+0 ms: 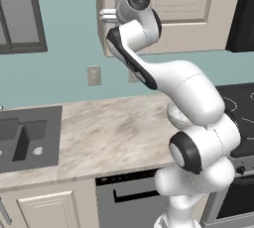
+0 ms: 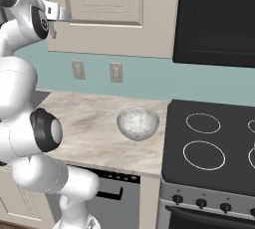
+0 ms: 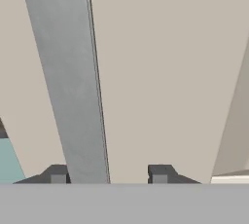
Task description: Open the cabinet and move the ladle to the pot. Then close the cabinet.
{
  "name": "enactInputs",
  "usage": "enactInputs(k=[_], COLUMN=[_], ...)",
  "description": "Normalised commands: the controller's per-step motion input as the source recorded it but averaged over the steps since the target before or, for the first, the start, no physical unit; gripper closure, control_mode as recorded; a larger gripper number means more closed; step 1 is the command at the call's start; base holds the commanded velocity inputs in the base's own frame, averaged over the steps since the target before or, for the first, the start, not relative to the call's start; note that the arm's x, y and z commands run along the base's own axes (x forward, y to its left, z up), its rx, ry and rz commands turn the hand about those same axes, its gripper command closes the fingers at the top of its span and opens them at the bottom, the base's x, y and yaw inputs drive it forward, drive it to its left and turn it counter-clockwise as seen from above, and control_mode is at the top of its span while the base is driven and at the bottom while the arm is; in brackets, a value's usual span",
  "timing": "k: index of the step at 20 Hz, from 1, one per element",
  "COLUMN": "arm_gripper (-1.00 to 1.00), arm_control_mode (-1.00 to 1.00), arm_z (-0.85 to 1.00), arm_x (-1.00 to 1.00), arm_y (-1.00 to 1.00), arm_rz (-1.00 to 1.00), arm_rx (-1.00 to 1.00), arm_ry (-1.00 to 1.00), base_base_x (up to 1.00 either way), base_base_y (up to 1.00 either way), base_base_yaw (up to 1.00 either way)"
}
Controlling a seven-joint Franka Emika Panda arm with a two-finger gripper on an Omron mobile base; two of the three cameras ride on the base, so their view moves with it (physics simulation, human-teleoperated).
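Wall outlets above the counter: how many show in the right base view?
2: one outlet on the left, a second outlet to its right, above the bowl. The arm may hide others.

Cabinet (image 3: 165,72) door — matt beige paint; its handle (image 3: 68,82) — smooth brushed metal.
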Motion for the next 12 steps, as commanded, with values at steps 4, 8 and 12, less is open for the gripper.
enactInputs(k=[4, 8, 12], arm_gripper=[1.0, 1.0, 1.0], arm_control_mode=[-1.0, -1.0, -1.0], arm_z=[0.0, 0.02, 0.07], arm_x=[0.0, -0.15, -0.35], arm_y=[-0.29, -0.56, -0.7], arm_rz=[-0.02, 0.0, 0.0], arm_rx=[0.0, 0.0, 0.0], arm_ry=[0.0, 0.0, 0.0], base_base_x=[0.0, 0.0, 0.0], base_base_y=[0.0, 0.0, 0.0], base_base_yaw=[0.0, 0.0, 0.0])
